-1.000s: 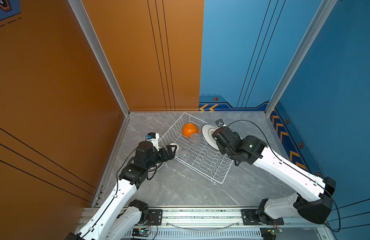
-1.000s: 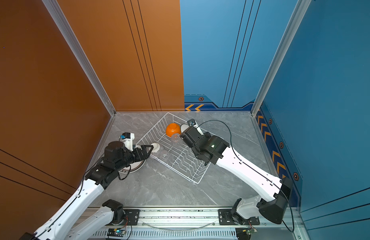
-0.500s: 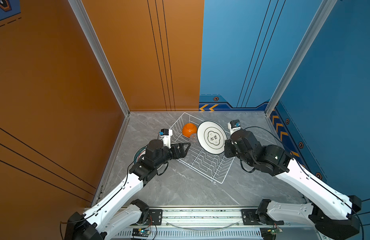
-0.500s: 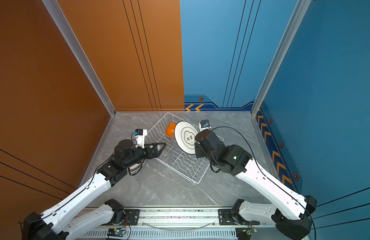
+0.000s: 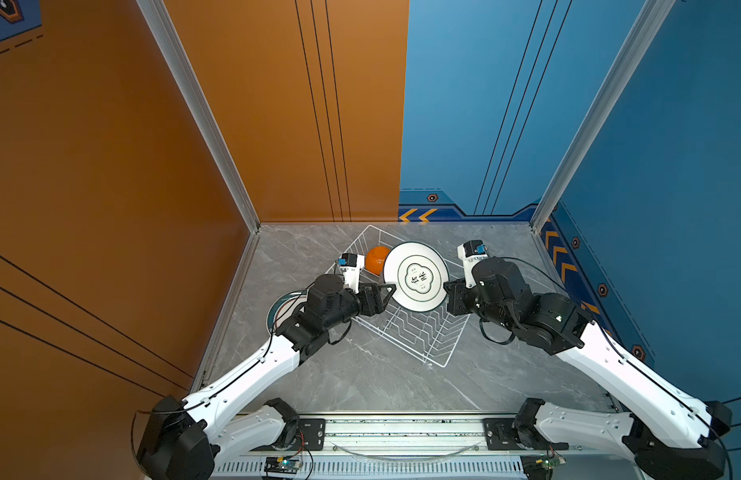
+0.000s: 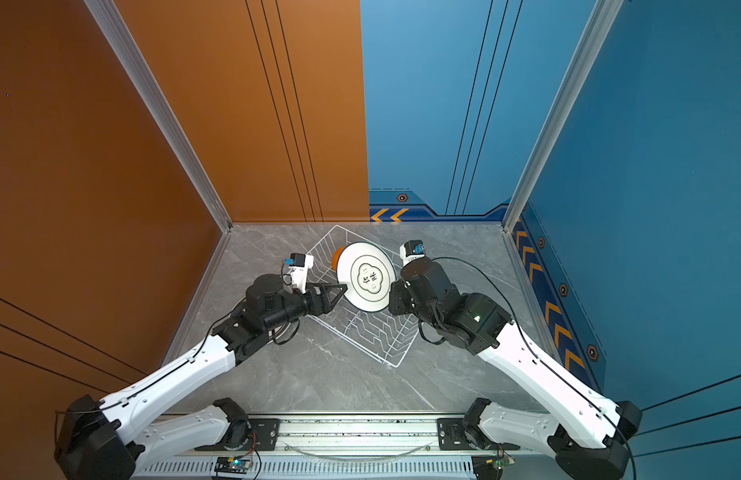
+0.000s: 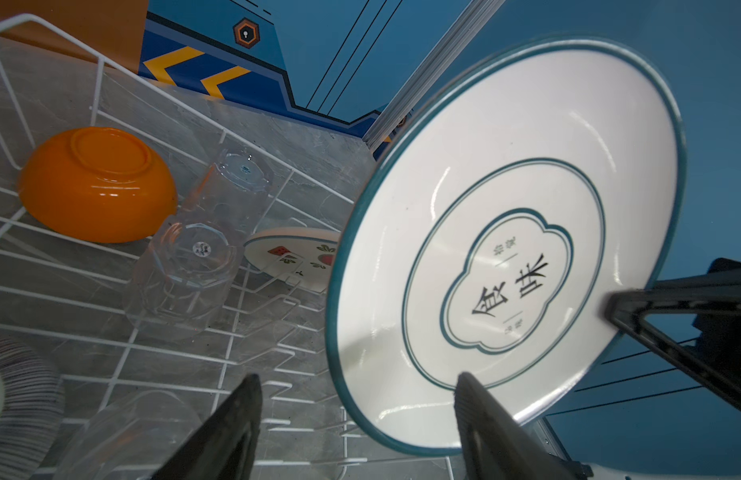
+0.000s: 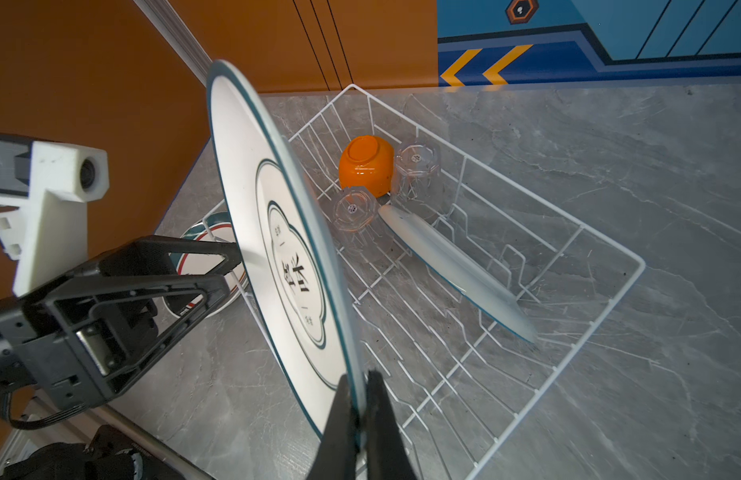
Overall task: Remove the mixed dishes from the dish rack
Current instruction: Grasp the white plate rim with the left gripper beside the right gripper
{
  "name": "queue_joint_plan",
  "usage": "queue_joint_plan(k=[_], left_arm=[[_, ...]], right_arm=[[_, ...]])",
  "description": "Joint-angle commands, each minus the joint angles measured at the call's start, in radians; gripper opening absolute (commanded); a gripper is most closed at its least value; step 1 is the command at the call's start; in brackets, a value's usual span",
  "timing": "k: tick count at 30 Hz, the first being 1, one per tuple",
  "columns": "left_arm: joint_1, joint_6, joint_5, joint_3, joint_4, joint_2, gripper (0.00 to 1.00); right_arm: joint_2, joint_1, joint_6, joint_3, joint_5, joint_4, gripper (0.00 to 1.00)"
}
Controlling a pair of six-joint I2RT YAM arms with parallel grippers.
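My right gripper (image 8: 358, 376) is shut on the rim of a white plate with a dark teal rim (image 5: 416, 276), held tilted on edge above the dish rack (image 5: 443, 365). My left gripper (image 7: 358, 375) is open at the plate's opposite edge (image 7: 505, 249), one finger across the plate's face, the other on the rack side. Both top views show the two grippers (image 6: 344, 286) (image 6: 391, 291) flanking the plate (image 6: 366, 276). In the rack lie an upturned orange bowl (image 7: 96, 185), three clear glasses (image 7: 231, 183) (image 7: 186, 266) and a red-patterned plate (image 7: 294, 257).
A teal-rimmed plate (image 5: 283, 307) lies on the grey table left of the rack, under my left arm. A grey-striped bowl (image 7: 19, 386) sits near the rack's edge. Orange and blue walls close in the left, back and right.
My right gripper has lifted the teal-rimmed plate out of the rack. My left gripper has swung right from the table's left side to the plate's edge, its jaws narrowing a little.
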Motion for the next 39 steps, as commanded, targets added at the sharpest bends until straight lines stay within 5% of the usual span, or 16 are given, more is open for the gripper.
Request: queue_joint_plan(k=[1, 20, 31, 39], left_arm=[[-0.010, 0.018, 0.011, 0.027, 0.025, 0.002, 0.71], [-0.008, 0.020, 0.027, 0.052, 0.076, 0.049, 0.44], [-0.007, 0.010, 0.037, 0.072, 0.076, 0.082, 0.40], [-0.005, 0.012, 0.021, 0.071, 0.076, 0.083, 0.10]], right_arm=[[-0.025, -0.023, 0.038, -0.010, -0.080, 0.083, 0.00], [0.006, -0.075, 0.074, -0.060, -0.196, 0.151, 0.00], [0.033, -0.105, 0.088, -0.074, -0.235, 0.168, 0.00], [0.037, -0.109, 0.109, -0.098, -0.251, 0.202, 0.04]])
